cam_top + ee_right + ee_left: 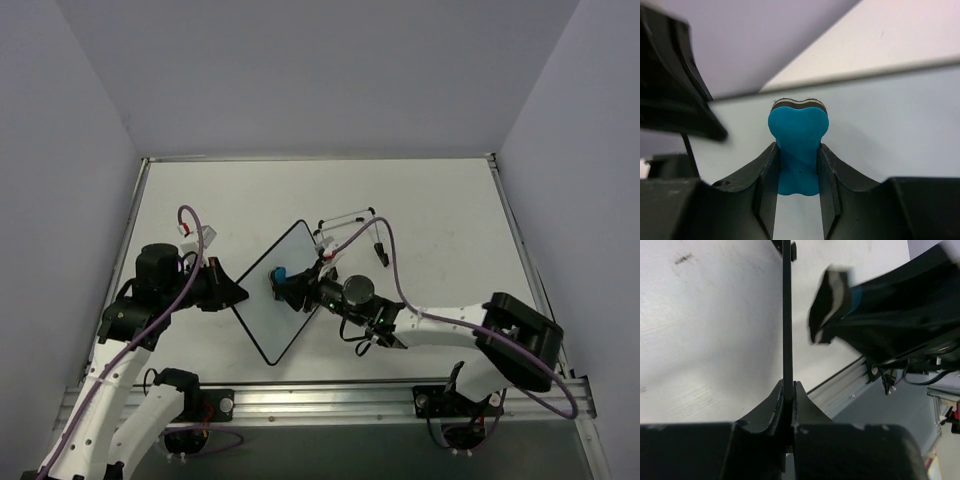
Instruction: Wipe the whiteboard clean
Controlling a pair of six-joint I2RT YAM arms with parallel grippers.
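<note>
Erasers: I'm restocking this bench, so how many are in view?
1. The blue eraser is clamped between the fingers of the right gripper, at the face of the whiteboard that the left gripper holds by its edge. Another could be hidden from these views.

White table (440, 200), pale grey walls (300, 70)

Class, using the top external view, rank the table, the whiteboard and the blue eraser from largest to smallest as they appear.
1. table: largest, fills most of the view.
2. whiteboard: clearly smaller.
3. blue eraser: smallest, just a small spot against the board.
</note>
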